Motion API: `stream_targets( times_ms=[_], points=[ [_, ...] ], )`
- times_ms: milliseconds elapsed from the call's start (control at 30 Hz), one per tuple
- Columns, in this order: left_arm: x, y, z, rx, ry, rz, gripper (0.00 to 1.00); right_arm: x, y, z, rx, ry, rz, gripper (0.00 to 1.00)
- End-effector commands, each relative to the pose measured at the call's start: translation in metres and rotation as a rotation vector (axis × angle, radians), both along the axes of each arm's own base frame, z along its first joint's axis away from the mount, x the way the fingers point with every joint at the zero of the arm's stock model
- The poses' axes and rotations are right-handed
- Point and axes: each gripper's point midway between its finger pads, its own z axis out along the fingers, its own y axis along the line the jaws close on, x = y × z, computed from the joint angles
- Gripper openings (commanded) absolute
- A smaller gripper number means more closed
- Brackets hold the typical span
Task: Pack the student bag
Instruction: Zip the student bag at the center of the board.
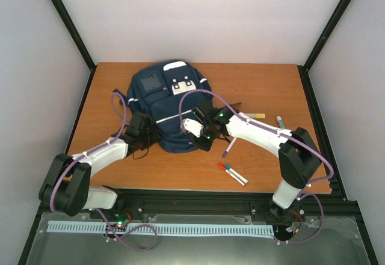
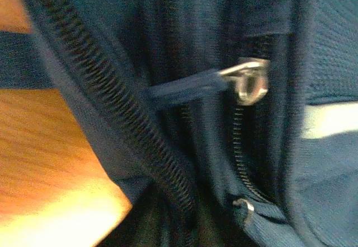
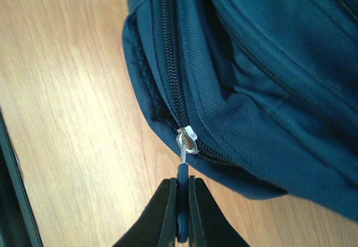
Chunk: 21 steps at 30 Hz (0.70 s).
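The soft, limp bag is lying mid-table, the right hand pinching its zipper pull, likely the surest hold; whether the left hand is gripping cannot be told.

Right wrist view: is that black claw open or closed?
Shut: the right claw pinches the dark zipper pull of the large navy-blue fabric backpack, fingers tight against it.

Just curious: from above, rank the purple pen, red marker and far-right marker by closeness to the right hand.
1. Purple pen, right of the right hand gripping the zipper pull.
2. Red marker, toward the front.
3. Far-right marker, out at the right.
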Motion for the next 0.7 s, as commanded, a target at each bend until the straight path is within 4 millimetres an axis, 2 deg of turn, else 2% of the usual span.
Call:
stream_targets(
  times_ms=[0,33,100,200,267,400,500,667],
  points=[
    [0.053,0.026,0.052,0.019,-0.168,0.062,0.41,-0.019,0.034,0.016,0.079,0.09,0.062,0.03],
    [0.054,0.028,0.057,0.027,-0.17,0.059,0.51,-0.017,0.04,0.02,0.094,0.09,0.063,0.03],
    [0.048,0.033,0.064,0.057,-0.15,0.058,0.65,-0.012,0.048,0.027,0.118,0.086,0.061,0.03],
    [0.033,0.038,0.07,0.06,-0.098,0.073,0.71,-0.009,0.056,0.032,0.139,0.087,0.063,0.03],
    [0.02,0.032,0.074,0.001,-0.074,0.062,0.72,-0.008,0.058,0.031,0.138,0.091,0.06,0.03],
    [-0.001,0.001,0.072,-0.213,-0.03,-0.007,0.67,-0.008,0.056,0.023,0.132,0.091,0.061,0.03],
    [-0.004,-0.016,0.074,-0.286,-0.032,-0.046,0.59,-0.008,0.057,0.021,0.142,0.084,0.065,0.03],
    [-0.006,-0.04,0.08,-0.308,-0.049,-0.099,0.55,-0.008,0.06,0.024,0.155,0.091,0.064,0.03]
  ],
)
